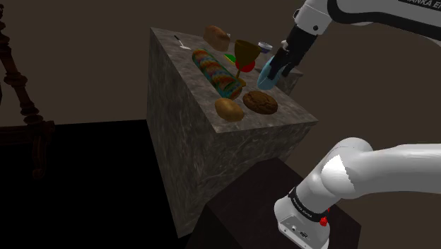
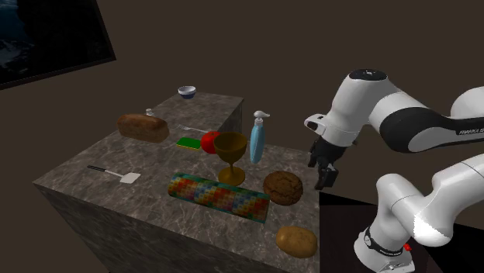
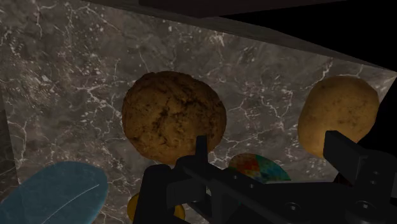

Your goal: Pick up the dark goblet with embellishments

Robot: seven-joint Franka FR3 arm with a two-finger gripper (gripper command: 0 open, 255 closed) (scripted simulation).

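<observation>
While the open gripper (image 2: 324, 180) is hovering near the goblet (image 2: 231, 157), the approach is probably calling for reaching its stem.

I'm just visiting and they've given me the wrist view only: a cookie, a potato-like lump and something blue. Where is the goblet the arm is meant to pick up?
Observer: The goblet stands upright mid-table, right beside a multicoloured roll.
Visitor: Is the hand close to grabbing it?
Observer: Not yet. The gripper hangs open near the table's edge, and the cookie lies between it and the goblet.
Visitor: Is anything crowding the goblet?
Observer: Yes. A blue bottle stands close on the second exterior view's right of it, and a red ball on its left.
</observation>
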